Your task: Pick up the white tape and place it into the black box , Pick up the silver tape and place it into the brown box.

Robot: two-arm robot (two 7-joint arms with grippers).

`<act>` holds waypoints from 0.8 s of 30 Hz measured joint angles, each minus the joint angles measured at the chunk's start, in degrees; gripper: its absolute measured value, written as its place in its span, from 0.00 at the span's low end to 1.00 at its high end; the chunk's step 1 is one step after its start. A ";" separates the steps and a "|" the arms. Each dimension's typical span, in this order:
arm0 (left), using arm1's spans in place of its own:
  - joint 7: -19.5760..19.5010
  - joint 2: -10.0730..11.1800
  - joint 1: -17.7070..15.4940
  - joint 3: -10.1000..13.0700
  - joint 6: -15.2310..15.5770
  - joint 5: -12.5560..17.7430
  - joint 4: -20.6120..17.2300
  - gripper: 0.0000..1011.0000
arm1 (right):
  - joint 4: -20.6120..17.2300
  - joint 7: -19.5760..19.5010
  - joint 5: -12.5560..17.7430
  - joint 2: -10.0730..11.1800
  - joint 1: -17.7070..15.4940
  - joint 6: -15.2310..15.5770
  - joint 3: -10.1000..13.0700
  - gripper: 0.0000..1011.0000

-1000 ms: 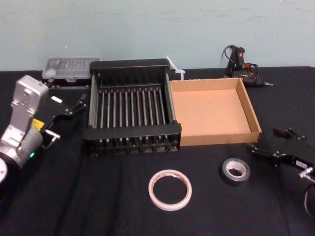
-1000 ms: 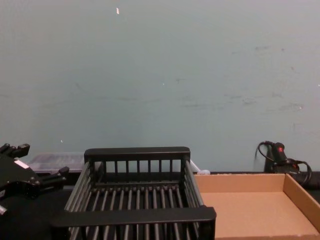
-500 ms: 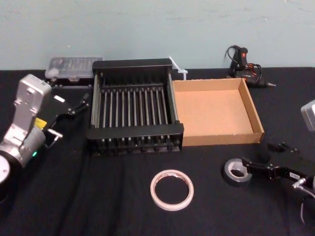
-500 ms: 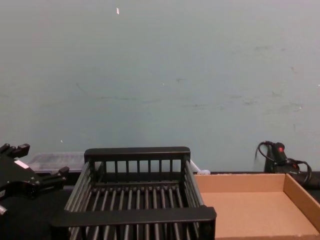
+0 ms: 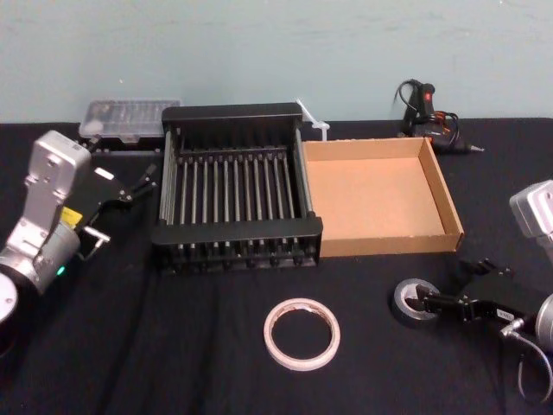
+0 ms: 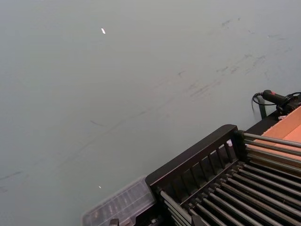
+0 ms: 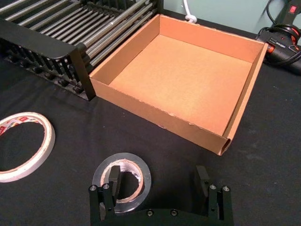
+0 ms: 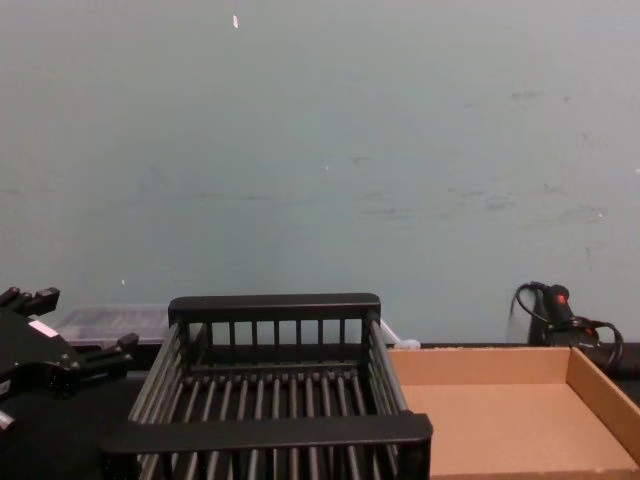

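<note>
The silver tape (image 5: 406, 296) lies flat on the black cloth in front of the brown box (image 5: 386, 243). My right gripper (image 5: 454, 286) is open and low over it. In the right wrist view one finger (image 7: 112, 184) is above the core of the silver tape (image 7: 123, 160), and the other stands outside, well clear of it. The white tape (image 5: 301, 334) (image 7: 49, 138) lies flat left of the silver roll, in front of the black box (image 5: 233, 113) (image 8: 275, 306). My left gripper (image 5: 138, 183) (image 8: 80, 322) hangs open just left of the black box.
A glue gun (image 5: 423, 107) with its cord lies behind the brown box (image 7: 155, 113). A clear plastic case (image 5: 121, 117) sits behind the black box's left corner, and a white strap (image 5: 309, 118) pokes up behind the black box's right corner. Black cloth covers the table.
My right gripper has come down and moved left to the silver tape, and one finger is now above its core. The left arm and both tapes have stayed put.
</note>
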 joint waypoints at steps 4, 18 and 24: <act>0.00 0.00 0.00 0.00 0.00 0.00 0.00 0.99 | 0.63 0.32 -0.62 -0.48 0.43 0.34 -0.33 0.99; 0.00 0.00 0.00 0.00 0.00 0.00 0.00 0.99 | 2.28 1.24 -2.25 -1.74 1.47 1.43 -0.75 0.99; 0.00 0.00 0.00 0.00 0.00 0.00 0.00 0.99 | 2.69 1.53 -2.58 -2.15 1.81 1.86 -0.78 0.99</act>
